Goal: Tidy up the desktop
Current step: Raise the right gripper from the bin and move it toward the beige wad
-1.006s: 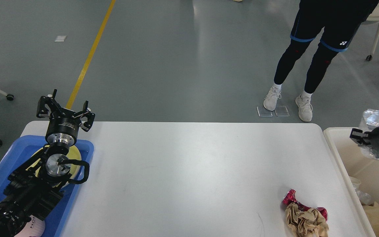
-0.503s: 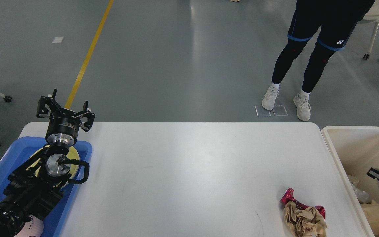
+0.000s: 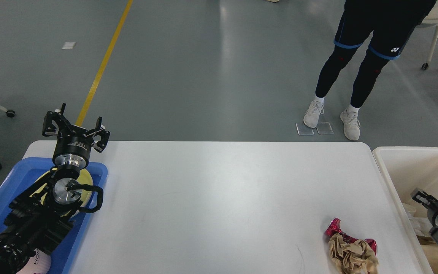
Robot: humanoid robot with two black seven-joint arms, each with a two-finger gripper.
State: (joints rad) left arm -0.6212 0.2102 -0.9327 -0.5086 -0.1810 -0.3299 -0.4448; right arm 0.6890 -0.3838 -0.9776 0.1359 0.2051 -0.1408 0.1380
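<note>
A: Worktop [image 3: 219, 198] almost bare; only a crumpled brown paper wad [image 3: 353, 255] on a red foil wrapper [image 3: 337, 229] near the front right corner.

B: Light, soft, crushable. Best pinched across the wad's bunched top.

A: Left hand [image 3: 75, 128] spread above the blue tray [image 3: 6, 182], holding nothing. Right hand [image 3: 419, 196] over the cream bin [image 3: 413, 152]; too small to tell.

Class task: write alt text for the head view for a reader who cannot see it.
A white desktop holds only crumpled brown paper and a red wrapper near its right front. The open left gripper hangs above a blue tray; the right gripper is over a cream bin.
</note>
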